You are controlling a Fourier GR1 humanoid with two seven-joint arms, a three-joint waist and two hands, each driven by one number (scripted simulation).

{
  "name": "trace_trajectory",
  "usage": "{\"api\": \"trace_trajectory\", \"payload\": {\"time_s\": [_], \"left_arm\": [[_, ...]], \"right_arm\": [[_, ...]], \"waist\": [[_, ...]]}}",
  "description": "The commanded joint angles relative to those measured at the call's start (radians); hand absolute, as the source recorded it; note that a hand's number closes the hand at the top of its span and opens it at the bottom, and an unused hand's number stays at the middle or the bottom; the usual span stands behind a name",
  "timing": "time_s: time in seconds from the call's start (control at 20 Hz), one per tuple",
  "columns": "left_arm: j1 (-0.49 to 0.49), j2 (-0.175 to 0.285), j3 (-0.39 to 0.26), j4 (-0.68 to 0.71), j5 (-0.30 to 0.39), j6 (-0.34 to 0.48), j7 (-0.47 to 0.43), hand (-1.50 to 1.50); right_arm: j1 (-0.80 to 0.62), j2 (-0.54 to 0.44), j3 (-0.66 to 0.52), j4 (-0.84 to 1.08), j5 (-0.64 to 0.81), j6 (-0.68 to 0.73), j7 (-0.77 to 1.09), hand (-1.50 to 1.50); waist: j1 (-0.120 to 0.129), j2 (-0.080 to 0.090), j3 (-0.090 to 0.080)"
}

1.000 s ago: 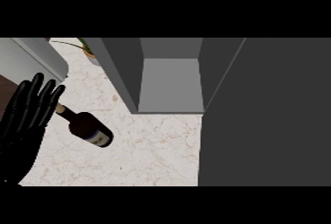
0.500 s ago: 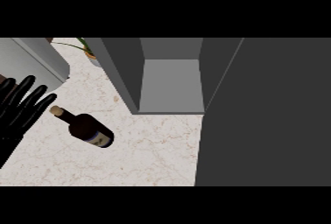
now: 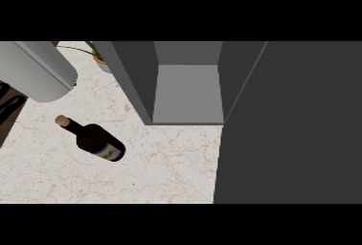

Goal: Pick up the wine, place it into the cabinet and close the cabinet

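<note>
Wine, a dark bottle, stands upright on the pale marbled surface, left of the cabinet. Its tan-capped neck, seen from above, shows to the upper left and its base, with a small label, to the lower right. Nothing touches it. The cabinet stands open, showing a bare grey inside, and its dark door is swung out and fills the right of the view. A grey object stands in the upper left corner, above the bottle and apart from it. Below it, only a dark sliver of the left hand shows at the left edge, too little to tell whether it is spread or closed; it holds nothing visible. A potted plant sits at the top, beside the cabinet's left wall
</note>
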Motion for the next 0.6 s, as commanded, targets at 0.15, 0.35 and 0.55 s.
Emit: {"api": "trace_trajectory", "payload": {"time_s": [0.15,0.35,0.55], "left_arm": [[-0.085,0.010,-0.026,-0.005,-0.007,0.095,0.071,-1.50],[-0.084,0.069,0.077,-0.043,0.076,0.131,0.147,-1.50],[-0.064,-0.011,-0.024,-0.030,-0.047,0.100,0.106,-1.50]], "right_arm": [[-0.178,-0.012,-0.007,-0.125,-0.056,-0.093,0.267,-1.50],[-0.170,-0.020,-0.047,-0.151,-0.051,-0.101,0.289,-1.50],[-0.326,-0.039,-0.055,-0.100,-0.034,-0.135,0.371,-1.50]], "waist": [[-0.008,0.001,0.000],[-0.004,-0.001,0.000],[-0.004,0.000,0.000]]}}
